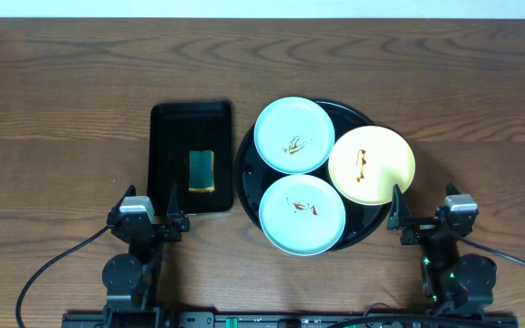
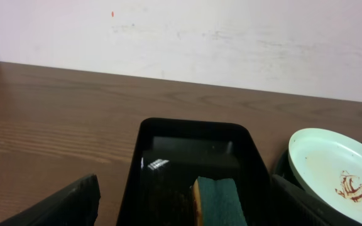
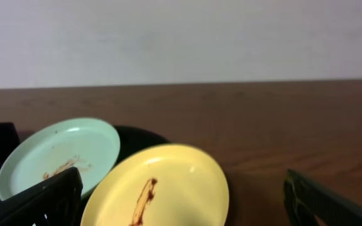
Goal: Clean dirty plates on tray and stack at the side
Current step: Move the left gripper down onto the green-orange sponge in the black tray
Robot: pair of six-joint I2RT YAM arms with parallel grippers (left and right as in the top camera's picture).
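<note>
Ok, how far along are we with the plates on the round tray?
Nothing looks done: both pale mint-blue round plates and the pale yellow plate sit on the glossy round black tray, brown smears showing. Nothing in hand: left gripper and right gripper are open, empty. The green sponge lies in the rectangular black tray. Left: wipe all three, stack aside.

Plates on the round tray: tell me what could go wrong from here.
1. The yellow plate juts past the tray rim; a nudge might tip it off.
2. It sits crowded against the near mint plate; lifting either may drag the other.
3. The sponge lies in a walled rectangular tray, awkward to grasp.
</note>
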